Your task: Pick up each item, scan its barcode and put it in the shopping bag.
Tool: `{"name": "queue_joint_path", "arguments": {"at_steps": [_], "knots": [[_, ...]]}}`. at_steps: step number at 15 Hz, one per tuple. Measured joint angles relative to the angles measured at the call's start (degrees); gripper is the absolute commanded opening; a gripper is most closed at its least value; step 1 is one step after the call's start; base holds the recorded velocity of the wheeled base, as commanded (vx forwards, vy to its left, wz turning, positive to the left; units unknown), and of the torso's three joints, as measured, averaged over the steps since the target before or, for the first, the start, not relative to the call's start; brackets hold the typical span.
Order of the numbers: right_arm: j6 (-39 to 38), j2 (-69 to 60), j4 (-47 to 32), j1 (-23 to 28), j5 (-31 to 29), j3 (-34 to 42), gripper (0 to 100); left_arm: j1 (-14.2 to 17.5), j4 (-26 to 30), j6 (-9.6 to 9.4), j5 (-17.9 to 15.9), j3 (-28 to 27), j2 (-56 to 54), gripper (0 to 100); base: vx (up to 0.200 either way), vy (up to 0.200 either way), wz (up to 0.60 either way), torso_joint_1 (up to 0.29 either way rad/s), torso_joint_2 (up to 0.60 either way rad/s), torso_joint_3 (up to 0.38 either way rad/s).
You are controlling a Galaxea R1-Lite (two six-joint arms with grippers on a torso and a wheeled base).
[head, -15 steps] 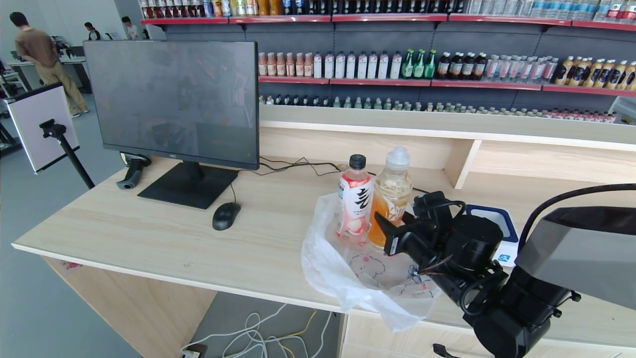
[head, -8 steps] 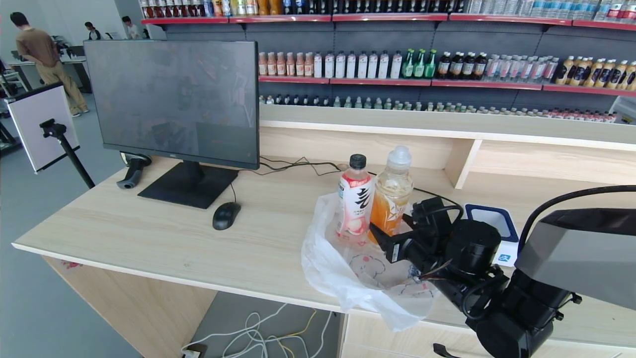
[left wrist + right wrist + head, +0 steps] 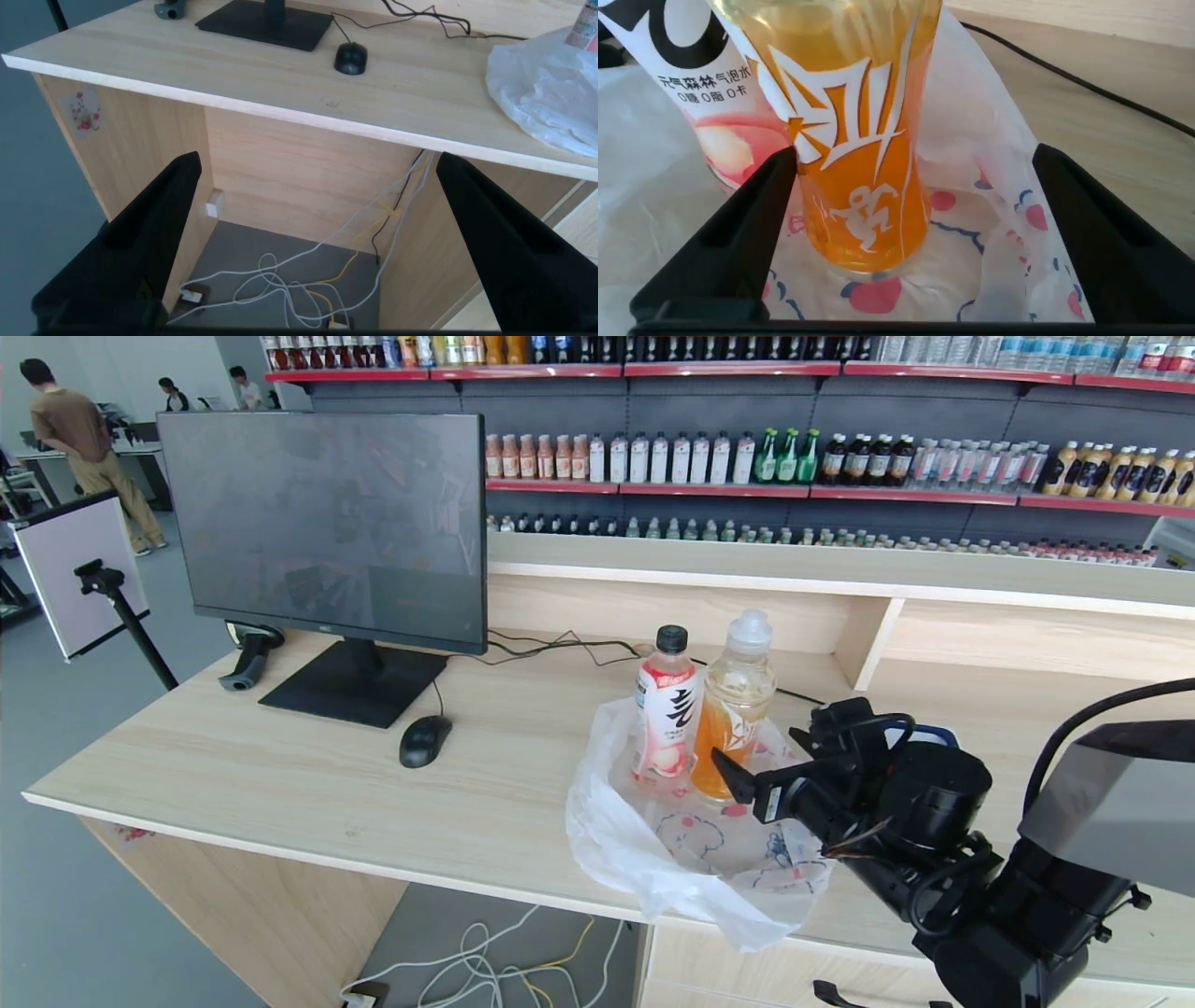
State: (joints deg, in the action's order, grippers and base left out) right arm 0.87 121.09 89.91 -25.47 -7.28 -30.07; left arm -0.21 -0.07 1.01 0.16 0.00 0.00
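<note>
One orange bottle (image 3: 738,714), one pink bottle (image 3: 667,714), both in one shopping bag (image 3: 616,845)

The short bottle (image 3: 667,709) stands left of the tall bottle (image 3: 738,705), in the bag (image 3: 635,845).

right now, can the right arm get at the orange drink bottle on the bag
Probably yes. The right gripper is open and faces the orange drink bottle with nothing between them. The pink bottle stands on its other side, and the shopping bag lies low around its base.
</note>
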Motion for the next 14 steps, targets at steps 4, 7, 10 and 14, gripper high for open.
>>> {"name": "queue_joint_path", "arguments": {"at_steps": [4,7,10,14], "knots": [[-0.07,-4.56,0.04,-1.23,-0.02,0.2,100,0.0,0.0,0.02,0.0,0.0,0.0,100,0.0,0.0,0.0,0.0,0.0,0.0],[-0.09,-7.53,0.06,-2.28,-0.02,-0.38,100,0.0,0.0,0.02,0.0,0.0,0.0,100,0.0,0.0,0.0,0.0,0.0,0.0],[-0.09,-10.48,0.04,-2.47,-0.02,1.94,100,0.05,0.0,0.0,-0.02,0.0,0.0,100,0.0,0.0,-0.6,0.004,0.0,0.001],[-0.11,-14.18,-0.07,-1.38,-0.05,4.33,100,0.05,-0.02,0.02,-0.02,0.0,0.0,100,0.0,0.0,-0.6,0.004,0.0,0.004]]}}
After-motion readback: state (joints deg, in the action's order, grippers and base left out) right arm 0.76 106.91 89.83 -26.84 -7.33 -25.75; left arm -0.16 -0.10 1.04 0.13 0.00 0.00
